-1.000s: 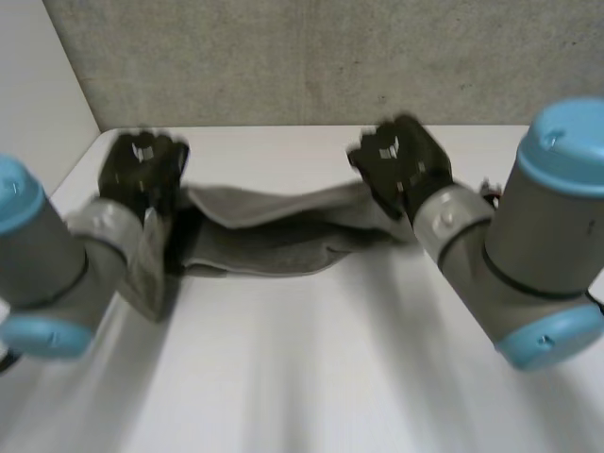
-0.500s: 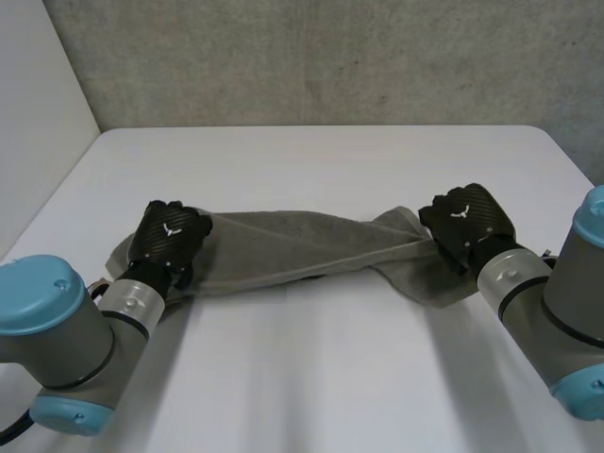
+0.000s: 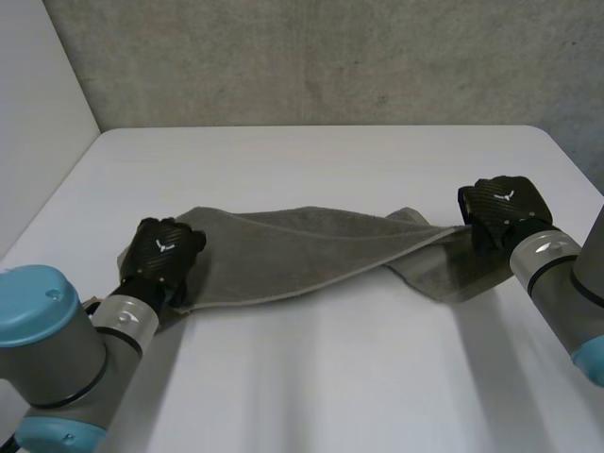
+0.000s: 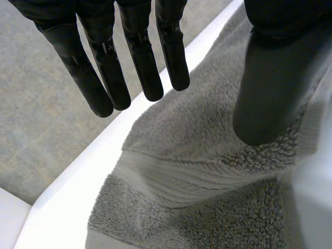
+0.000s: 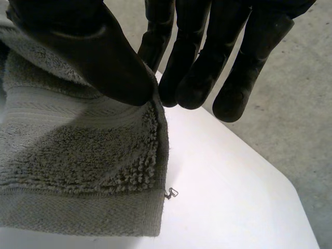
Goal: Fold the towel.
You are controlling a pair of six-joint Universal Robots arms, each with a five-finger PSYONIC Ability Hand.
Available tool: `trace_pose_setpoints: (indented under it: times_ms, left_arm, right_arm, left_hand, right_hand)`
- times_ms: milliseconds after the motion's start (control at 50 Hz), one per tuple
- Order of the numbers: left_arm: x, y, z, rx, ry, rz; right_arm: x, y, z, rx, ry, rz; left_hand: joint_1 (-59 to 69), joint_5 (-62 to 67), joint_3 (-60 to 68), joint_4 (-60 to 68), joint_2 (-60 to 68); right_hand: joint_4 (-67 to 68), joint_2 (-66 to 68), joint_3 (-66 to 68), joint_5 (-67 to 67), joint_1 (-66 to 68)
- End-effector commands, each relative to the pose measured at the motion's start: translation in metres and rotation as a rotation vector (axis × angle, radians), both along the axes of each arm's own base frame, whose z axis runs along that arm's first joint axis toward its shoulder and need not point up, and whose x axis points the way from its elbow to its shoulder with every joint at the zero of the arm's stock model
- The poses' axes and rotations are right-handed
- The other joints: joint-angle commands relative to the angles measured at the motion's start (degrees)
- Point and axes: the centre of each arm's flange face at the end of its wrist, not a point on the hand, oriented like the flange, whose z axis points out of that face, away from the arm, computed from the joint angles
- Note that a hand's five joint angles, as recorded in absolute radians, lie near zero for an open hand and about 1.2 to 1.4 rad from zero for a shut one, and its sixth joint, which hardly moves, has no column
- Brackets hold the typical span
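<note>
The grey towel (image 3: 302, 250) lay stretched across the middle of the white table (image 3: 311, 160). The left robot hand (image 3: 162, 253) rested on its left end, fingers straight and spread wide, thumb over the cloth. At the right end, the right robot hand (image 3: 502, 209) pinched the towel's edge between thumb and fingers.

Table (image 3: 311, 160), free room: the far strip between the towel (image 3: 283, 250) and the far edge, bare corner to corner; the near strip between the arms, bare to the near edge.

Obstacles: towel – across the middle, from near the left edge to near the right edge. Left hand (image 3: 162, 253) on its left end, thumb flat on the cloth. Right hand (image 3: 502, 208) pinching its right end. Left arm (image 3: 57, 349) and right arm (image 3: 566, 293) at the near corners. Wall (image 3: 311, 57) behind the far edge.
</note>
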Motion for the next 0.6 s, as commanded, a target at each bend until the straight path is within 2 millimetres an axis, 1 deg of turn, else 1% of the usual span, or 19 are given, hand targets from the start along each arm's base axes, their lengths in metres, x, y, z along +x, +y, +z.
trace_pose_setpoints:
  times_ms: [20,60,180,260,340,360,380,400,420,480,580,600]
  left_arm:
    - [0.004,0.005,0.014,0.004,0.046,0.013]
    - [0.005,0.006,0.019,0.015,0.081,0.019]
    - [0.005,0.01,0.017,0.067,0.122,0.023]
    - [0.0,0.019,0.013,0.134,0.14,-0.02]
    - [-0.002,0.021,0.008,0.165,0.136,-0.049]
    - [-0.003,0.022,0.002,0.185,0.13,-0.063]
    - [-0.003,0.022,-0.005,0.208,0.118,-0.066]
    - [-0.003,0.022,-0.006,0.208,0.118,-0.066]
    - [-0.004,0.021,-0.01,0.222,0.112,-0.068]
    - [-0.005,0.02,-0.017,0.232,0.097,-0.069]
    - [-0.006,0.012,-0.019,0.213,0.098,-0.066]
    - [-0.008,0.008,-0.02,0.205,0.101,-0.065]
  right_arm:
    - [0.001,0.002,-0.005,0.014,0.007,0.009]
    - [0.002,0.001,-0.008,0.022,0.008,0.011]
    - [0.002,0.0,-0.011,0.029,0.012,0.011]
    - [0.002,0.0,-0.012,0.032,0.012,0.011]
    - [0.002,0.0,-0.013,0.036,0.013,0.011]
    - [0.002,0.0,-0.013,0.036,0.013,0.011]
    - [0.002,0.0,-0.013,0.036,0.013,0.011]
    - [0.002,0.0,-0.013,0.036,0.013,0.011]
    - [0.002,0.0,-0.015,0.041,0.015,0.011]
    - [0.002,-0.001,-0.017,0.046,0.017,0.012]
    - [0.003,0.0,-0.018,0.049,0.018,0.015]
    - [0.003,-0.001,-0.019,0.052,0.019,0.015]
  left_hand:
    - [-8.27,-17.58,-8.12,-8.5,-8.49]
    - [-8.44,-17.75,-8.28,-8.67,-8.65]
    - [-8.44,-17.75,-8.28,-8.67,-8.65]
    - [-8.27,-17.58,-8.12,-8.5,-8.49]
    - [-8.27,-17.58,-8.12,-8.5,-8.49]
    - [-8.1,-17.41,-7.95,-8.34,-8.32]
    - [-7.94,-17.25,-7.78,-8.17,-8.15]
    - [-7.93,-17.24,-7.78,-8.17,-8.15]
    - [-7.93,-17.24,-7.78,-8.17,-8.15]
    - [-8.1,-17.41,-7.95,-8.34,-8.32]
    - [-7.93,-17.24,-7.78,-8.17,-8.15]
    - [-7.77,-17.08,-7.61,-8.0,-7.98]
  right_hand:
    - [4.0,4.16,4.18,3.34,4.33]
    - [4.0,4.16,4.18,3.34,4.33]
    - [4.0,4.16,4.18,3.34,4.33]
    - [4.0,4.16,4.18,3.34,4.33]
    - [4.0,4.16,4.18,3.34,4.33]
    - [4.0,4.16,4.18,3.34,4.33]
    - [4.0,4.16,4.18,3.34,4.33]
    - [4.0,4.16,4.18,3.34,4.33]
    - [4.0,4.16,4.18,3.34,4.33]
    - [4.0,4.16,4.18,3.34,4.33]
    - [4.0,4.16,4.18,3.34,4.33]
    - [4.0,4.16,4.18,3.34,4.33]
